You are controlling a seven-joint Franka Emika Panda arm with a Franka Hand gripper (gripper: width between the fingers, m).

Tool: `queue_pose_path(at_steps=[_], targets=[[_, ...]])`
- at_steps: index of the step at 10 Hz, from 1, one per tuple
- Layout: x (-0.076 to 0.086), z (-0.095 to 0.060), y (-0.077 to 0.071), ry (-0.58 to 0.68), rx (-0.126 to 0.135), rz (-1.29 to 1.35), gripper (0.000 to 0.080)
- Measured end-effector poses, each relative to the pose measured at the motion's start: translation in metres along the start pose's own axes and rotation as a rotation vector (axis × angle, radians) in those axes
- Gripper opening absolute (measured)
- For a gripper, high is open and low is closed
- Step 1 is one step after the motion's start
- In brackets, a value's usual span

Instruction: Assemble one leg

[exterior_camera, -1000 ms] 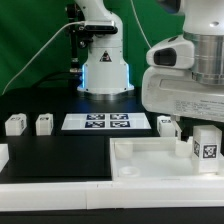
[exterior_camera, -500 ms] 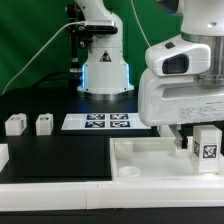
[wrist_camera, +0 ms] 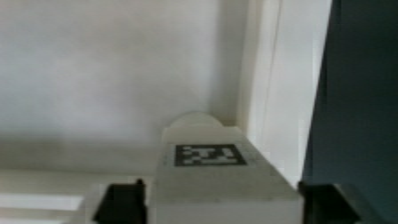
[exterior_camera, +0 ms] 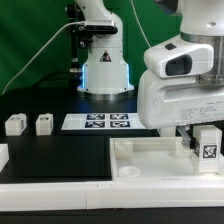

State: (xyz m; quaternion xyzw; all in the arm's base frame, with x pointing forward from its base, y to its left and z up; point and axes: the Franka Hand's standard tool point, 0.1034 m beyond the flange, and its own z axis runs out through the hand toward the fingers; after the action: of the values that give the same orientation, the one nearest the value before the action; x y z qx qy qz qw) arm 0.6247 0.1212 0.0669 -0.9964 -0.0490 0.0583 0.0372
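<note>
My gripper (exterior_camera: pixel 179 134) is low over the far right part of the large white tray-like piece (exterior_camera: pixel 150 162). In the wrist view the gripper (wrist_camera: pixel 222 205) has one leg (wrist_camera: pixel 210 150) between its two dark fingers (wrist_camera: pixel 121 202), each close against one side of the leg. This leg lies beside the tray's raised rim (wrist_camera: pixel 263 70), marker tag facing the camera. In the exterior view it shows plainly at the gripper's fingers. Two more legs (exterior_camera: pixel 15 124) (exterior_camera: pixel 43 123) stand on the black table at the exterior view's left.
The marker board (exterior_camera: pixel 104 122) lies on the table behind the tray. The robot base (exterior_camera: pixel 105 70) stands at the back. A white part (exterior_camera: pixel 3 155) shows at the exterior view's left edge.
The hand has turned in place. It has barely moved in the last half second.
</note>
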Motion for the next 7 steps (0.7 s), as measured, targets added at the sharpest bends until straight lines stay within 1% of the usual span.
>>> queue_pose_path(at_steps=[5, 7], targets=[[0.0001, 0.0001, -0.0003, 0.001, 0.003, 0.083, 0.0295], [0.0001, 0.0002, -0.0014, 0.001, 0.005, 0.317, 0.0295]])
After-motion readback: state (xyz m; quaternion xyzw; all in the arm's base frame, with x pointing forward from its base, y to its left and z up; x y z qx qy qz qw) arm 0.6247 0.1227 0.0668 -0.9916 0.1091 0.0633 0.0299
